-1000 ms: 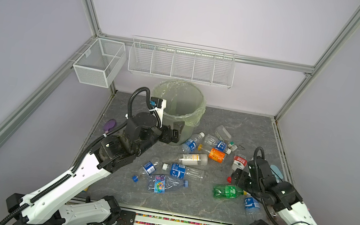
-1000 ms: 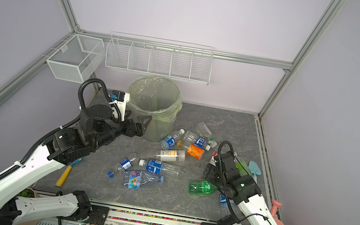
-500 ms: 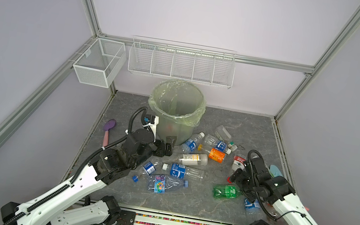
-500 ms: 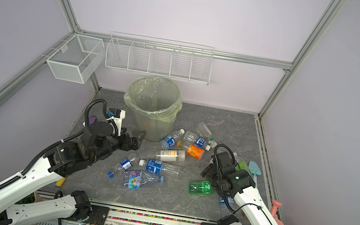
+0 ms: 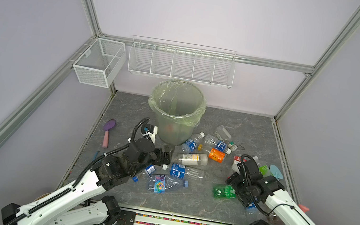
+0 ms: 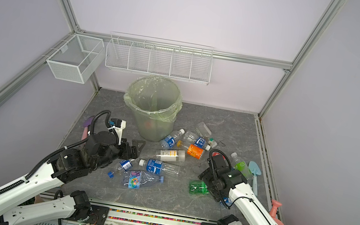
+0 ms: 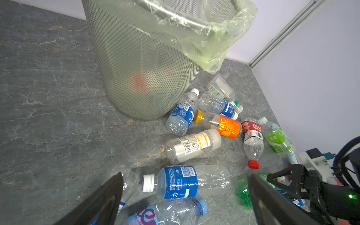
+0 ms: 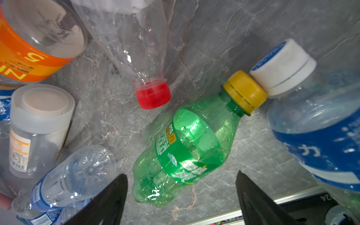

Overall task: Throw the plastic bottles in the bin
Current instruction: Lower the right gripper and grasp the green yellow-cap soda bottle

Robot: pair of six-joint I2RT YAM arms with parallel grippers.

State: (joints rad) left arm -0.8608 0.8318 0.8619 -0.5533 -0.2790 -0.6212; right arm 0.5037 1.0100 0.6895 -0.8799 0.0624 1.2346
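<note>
The bin [image 5: 175, 112], pale green with a bag over its rim, stands at the back centre. Something red shows through its wall [image 7: 139, 82]. Several plastic bottles lie on the grey floor to its right and in front of it. My left gripper [image 5: 167, 154] is open, well above a blue-label bottle [image 7: 179, 182] and a multicoloured one [image 7: 165, 212]; it holds nothing. My right gripper [image 6: 207, 185] is open over the green bottle [image 8: 191, 142]. Its fingers stand wide on either side of the bottle's base end without touching it. An orange-label bottle [image 5: 215, 154] and a white-label one [image 5: 192, 158] lie between the arms.
Two white wire baskets [image 5: 181, 62] [image 5: 99, 61] hang on the back and left walls. A purple brush [image 5: 108, 130] lies at the left edge and a blue scoop [image 5: 276, 171] at the right. A bottle with a blue cap [image 5: 135, 178] lies near my left arm.
My left gripper has dropped from beside the bin's rim and come forward over the floor bottles. My right gripper has sunk closer to the green bottle.
</note>
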